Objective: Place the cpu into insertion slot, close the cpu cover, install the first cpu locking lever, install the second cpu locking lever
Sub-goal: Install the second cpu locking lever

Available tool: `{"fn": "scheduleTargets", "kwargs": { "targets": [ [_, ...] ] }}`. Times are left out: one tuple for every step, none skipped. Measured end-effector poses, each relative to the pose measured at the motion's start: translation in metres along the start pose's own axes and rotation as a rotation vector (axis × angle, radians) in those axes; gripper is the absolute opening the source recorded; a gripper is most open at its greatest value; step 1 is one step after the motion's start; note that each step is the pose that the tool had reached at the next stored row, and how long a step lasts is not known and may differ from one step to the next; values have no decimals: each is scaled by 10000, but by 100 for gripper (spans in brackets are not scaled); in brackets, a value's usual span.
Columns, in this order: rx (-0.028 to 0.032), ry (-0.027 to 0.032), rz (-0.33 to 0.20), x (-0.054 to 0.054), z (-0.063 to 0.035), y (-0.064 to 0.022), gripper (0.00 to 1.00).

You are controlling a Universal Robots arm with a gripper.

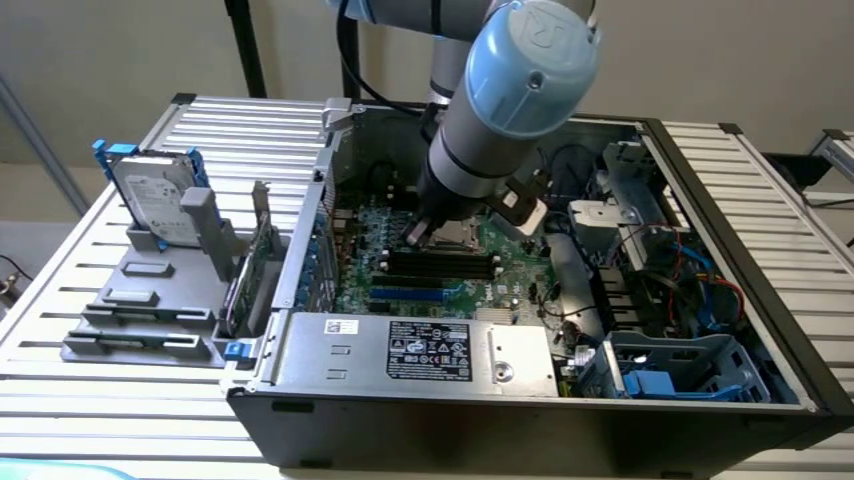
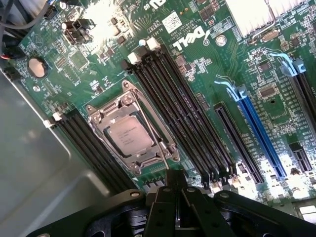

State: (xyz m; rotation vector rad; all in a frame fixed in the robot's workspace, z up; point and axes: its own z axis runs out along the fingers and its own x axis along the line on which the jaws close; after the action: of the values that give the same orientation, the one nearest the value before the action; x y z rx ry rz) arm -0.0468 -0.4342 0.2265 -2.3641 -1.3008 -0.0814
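The cpu, a silvery square chip, lies flat in the insertion slot on the green motherboard. The cpu cover, a thin metal frame, is down around the chip. A thin locking lever runs along the cover's side that faces the long black memory slots. My gripper hovers just off one corner of the socket, shut with nothing between its fingers. In the exterior view the arm reaches down into the open case over the socket.
Black memory slots flank the socket on two sides, and blue and black expansion slots lie beyond. The case walls, a power supply and cable bundles crowd the board. A hard drive stands outside on the exterior view's left.
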Motion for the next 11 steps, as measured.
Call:
{"fn": "scheduleTargets", "kwargs": {
  "targets": [
    [-2,1,-1,-4,13,5,11],
    [-4,3,-2,-9,28,10,11],
    [-7,5,-2,-14,42,13,11],
    [-12,8,-3,-21,55,12,11],
    [-15,11,-6,-30,69,9,11],
    [-19,13,-7,-39,82,4,11],
    [-24,16,-9,-48,93,0,11],
    [-28,20,-11,-54,105,-3,11],
    [-35,23,-14,-58,117,-7,11],
    [-46,29,-20,-63,130,-11,11],
    [-57,35,-24,-67,142,-16,11]
  ]
}}
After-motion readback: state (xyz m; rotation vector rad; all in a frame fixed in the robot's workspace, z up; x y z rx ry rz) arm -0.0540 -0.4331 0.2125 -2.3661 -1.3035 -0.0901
